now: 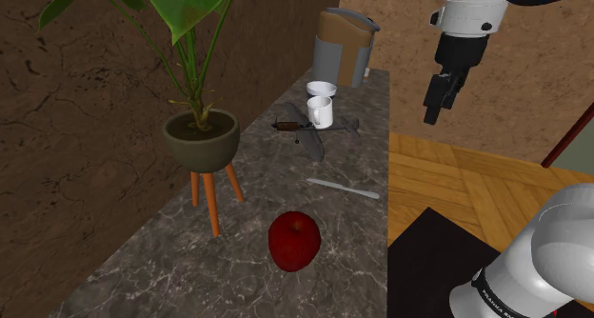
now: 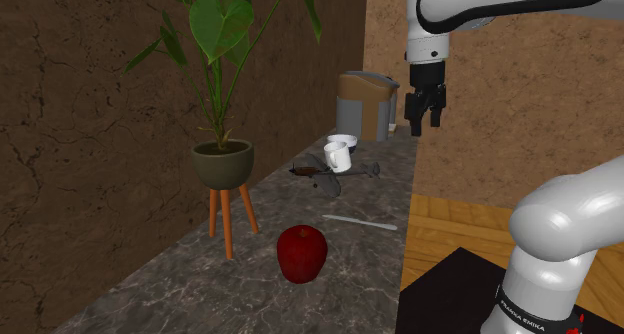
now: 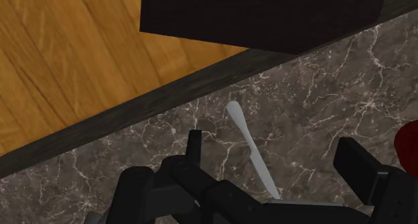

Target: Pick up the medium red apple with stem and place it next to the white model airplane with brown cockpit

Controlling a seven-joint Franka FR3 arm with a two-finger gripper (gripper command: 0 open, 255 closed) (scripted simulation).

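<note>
Light is dim & flat overall, soft ambient w/ no clear single source. The counter (image 1: 362, 162) reads dark grey, its pale veins only faintly lit. The apple (image 1: 293, 240) carries a small soft highlight near its top; its lower half stays dark red. The wood floor (image 1: 447, 173) is the warmest, brightest area. The white arm (image 1: 476, 11) is also bright, shading to grey underneath. In wrist view the tool (image 3: 271, 142) is near-silhouette. The brown walls (image 1: 76, 126) look murky. Straight edges run straight to the frame borders.
</note>
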